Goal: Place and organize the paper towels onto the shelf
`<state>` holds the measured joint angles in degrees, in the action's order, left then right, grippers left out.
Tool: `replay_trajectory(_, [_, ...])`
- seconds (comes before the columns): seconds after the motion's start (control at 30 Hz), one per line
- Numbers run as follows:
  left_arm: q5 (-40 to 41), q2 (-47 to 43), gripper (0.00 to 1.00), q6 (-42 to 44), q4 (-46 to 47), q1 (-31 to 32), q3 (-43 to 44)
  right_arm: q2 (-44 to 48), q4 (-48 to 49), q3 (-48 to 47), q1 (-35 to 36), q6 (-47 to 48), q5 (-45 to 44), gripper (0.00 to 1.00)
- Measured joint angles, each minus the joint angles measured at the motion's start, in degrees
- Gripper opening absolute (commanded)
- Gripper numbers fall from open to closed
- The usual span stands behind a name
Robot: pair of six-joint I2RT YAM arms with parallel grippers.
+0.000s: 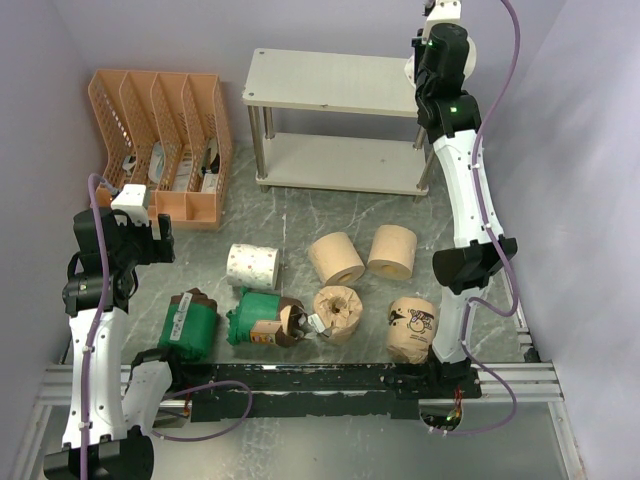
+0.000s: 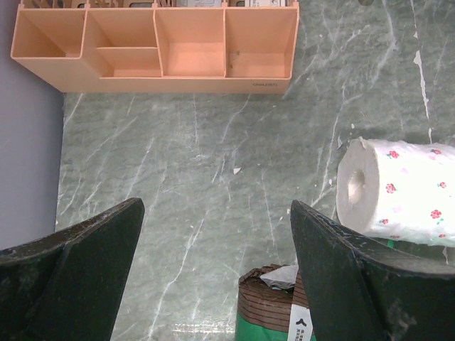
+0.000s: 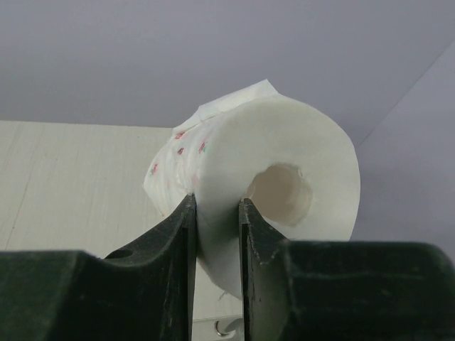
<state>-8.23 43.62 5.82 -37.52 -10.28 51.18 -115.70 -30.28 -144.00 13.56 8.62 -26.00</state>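
The right gripper (image 3: 217, 213) is clamped on a white roll (image 3: 298, 142) at the right end of the shelf (image 1: 330, 80), level with its top board. The two dark fingers pinch the roll's soft wall, one outside and one just beside the hollow core. The roll's loose outer sheet carries small red specks, and in the right wrist view the shelf's off-white board lies below and behind it. The shelf is a low two-tier rack of flat rectangular boards on silver cylindrical legs. In front of the shelf, on the marbled grey-green table (image 1: 300, 215), lie a second speckled roll (image 1: 252, 265) on its side, three plain tan rolls (image 1: 336, 258), a brown cartoon-printed roll (image 1: 412, 328) and two green-wrapped rolls (image 1: 190, 322). To the left of the shelf stands an orange plastic organizer (image 1: 165, 140) with perforated dividers. The left gripper (image 2: 217, 206) hangs above the table left of the shelf, just in front of the organizer, its fingers spread wide apart and holding nothing, the second speckled roll off to one side.
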Motion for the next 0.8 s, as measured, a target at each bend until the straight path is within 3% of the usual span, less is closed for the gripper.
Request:
replay_trajectory(0.53, [0.1,0.0,0.95,0.0,0.0,0.0,0.0,0.9,-5.2,-3.1,0.0,-1.6,1.2,0.00])
replay_trajectory(0.67, [0.1,0.1,0.95,0.0,0.0,0.0,0.0,1.3,-6.1,-3.1,0.0,-2.3,1.4,0.13])
replay_trajectory(0.8, [0.1,0.1,0.95,0.0,0.0,0.0,0.0,1.4,-7.0,-3.1,0.0,-2.7,2.1,0.20])
